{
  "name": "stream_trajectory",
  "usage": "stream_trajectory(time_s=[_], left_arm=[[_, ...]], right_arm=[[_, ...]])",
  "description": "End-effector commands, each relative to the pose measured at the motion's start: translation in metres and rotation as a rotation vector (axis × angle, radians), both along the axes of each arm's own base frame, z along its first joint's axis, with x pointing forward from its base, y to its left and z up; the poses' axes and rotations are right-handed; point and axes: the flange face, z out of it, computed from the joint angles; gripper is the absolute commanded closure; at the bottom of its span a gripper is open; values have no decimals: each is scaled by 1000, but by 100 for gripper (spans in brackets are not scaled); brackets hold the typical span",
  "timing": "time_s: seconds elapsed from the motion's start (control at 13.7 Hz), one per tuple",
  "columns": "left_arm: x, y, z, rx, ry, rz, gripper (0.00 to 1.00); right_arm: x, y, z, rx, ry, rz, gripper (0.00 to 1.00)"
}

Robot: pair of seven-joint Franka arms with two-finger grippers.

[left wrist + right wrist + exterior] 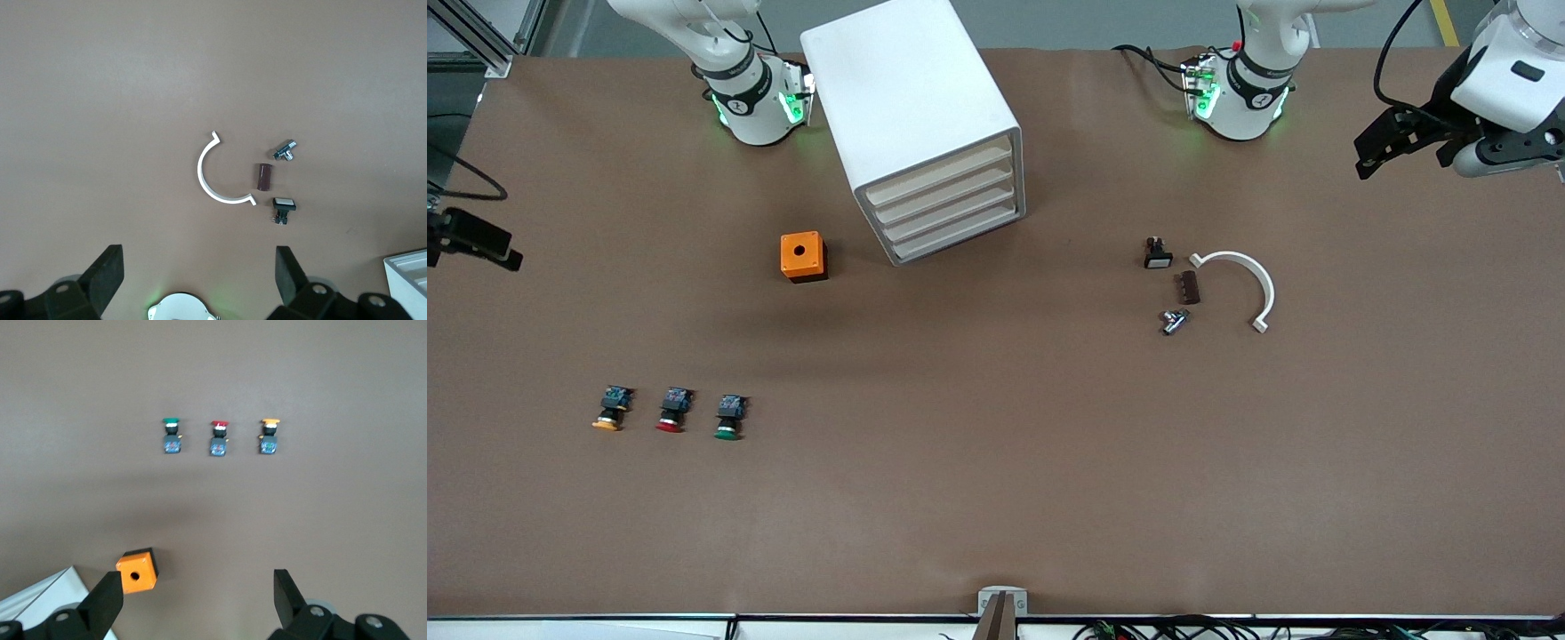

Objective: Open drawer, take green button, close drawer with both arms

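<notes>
The green-capped button (729,418) lies on the brown table toward the right arm's end, beside a red-capped one (673,410) and a yellow-capped one (611,409). It also shows in the right wrist view (171,435). The white drawer cabinet (925,124) stands between the arm bases, and all its drawers (950,209) are shut. My right gripper (485,244) hangs open and empty over the right arm's end of the table; in its wrist view (197,592) the jaws stand wide apart. My left gripper (1371,151) hangs open and empty over the left arm's end; its wrist view (199,267) shows the same.
An orange box (803,256) with a round hole sits beside the cabinet. Toward the left arm's end lie a white curved piece (1249,276), a small white-capped part (1158,254), a brown block (1190,287) and a metal piece (1174,321).
</notes>
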Motion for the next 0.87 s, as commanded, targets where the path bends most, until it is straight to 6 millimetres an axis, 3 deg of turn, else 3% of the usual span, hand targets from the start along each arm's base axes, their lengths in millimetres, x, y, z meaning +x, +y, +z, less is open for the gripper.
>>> stream_trajectory(time_s=[0.0, 0.44, 0.66, 0.8], left_arm=[[-14, 1, -1, 11, -31, -10, 0], [-6, 4, 9, 5, -44, -13, 0], [11, 5, 15, -8, -58, -24, 0], [26, 5, 19, -16, -60, -47, 0]], right_arm=[[-17, 3, 1, 27, 27, -8, 0], [-49, -6, -9, 40, 38, -21, 0], [-71, 2, -13, 39, -1, -1, 0], [-74, 2, -12, 37, -10, 2, 0]])
